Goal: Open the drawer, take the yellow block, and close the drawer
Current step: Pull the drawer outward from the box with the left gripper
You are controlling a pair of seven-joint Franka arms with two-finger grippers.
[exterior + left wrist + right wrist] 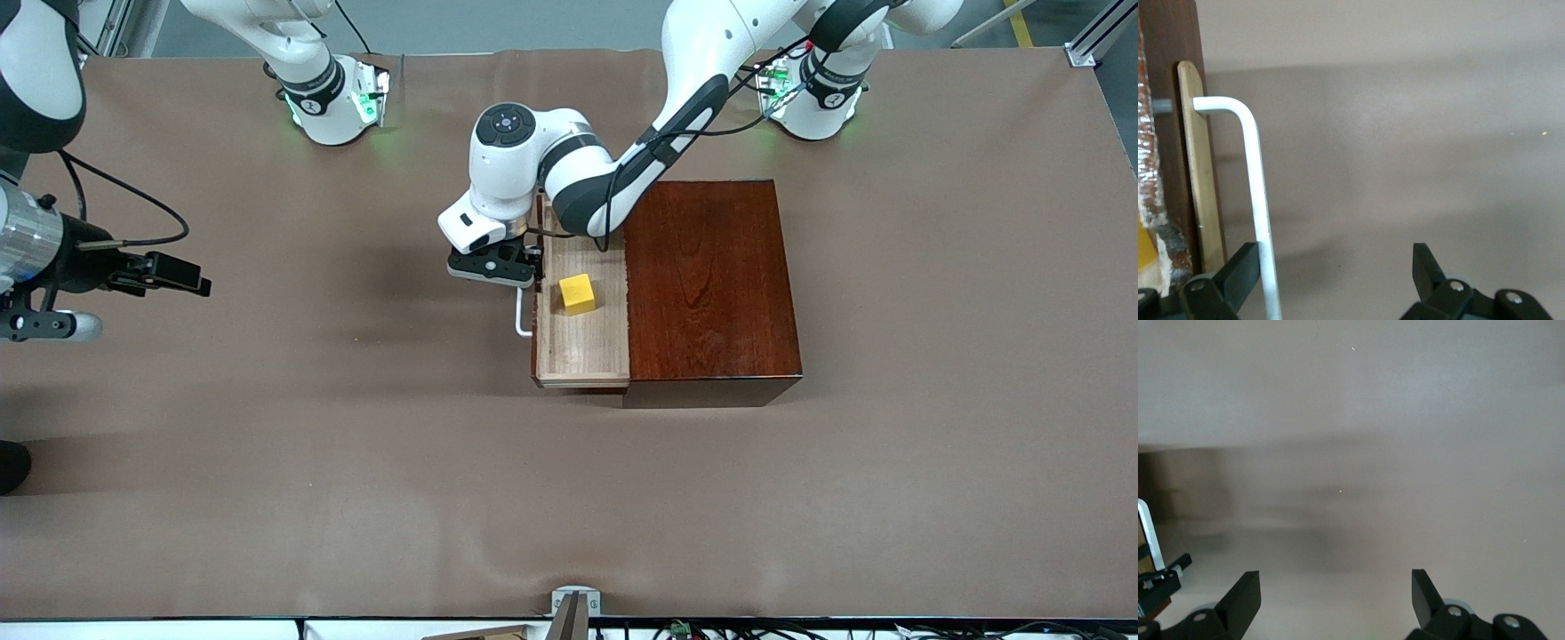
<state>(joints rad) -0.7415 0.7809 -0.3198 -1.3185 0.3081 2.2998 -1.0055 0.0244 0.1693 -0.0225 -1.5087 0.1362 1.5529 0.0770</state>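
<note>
Drawer pulled out, yellow block inside.
Front view: your left hand [514,267] sits at the drawer [582,342]'s white handle [521,318]; the yellow block [577,293] lies in the tray, at 9 o'clock from the mahogany box [711,284]. Left wrist view: fingers [1238,277] spread wide around the handle. Right wrist view: your waiting right hand [1336,600] gapes over bare bench [1405,420].

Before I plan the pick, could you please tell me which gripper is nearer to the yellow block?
Left. The left gripper is open at the drawer's handle, right beside the yellow block lying in the open drawer. The right gripper waits open over bare table toward the right arm's end.
</note>
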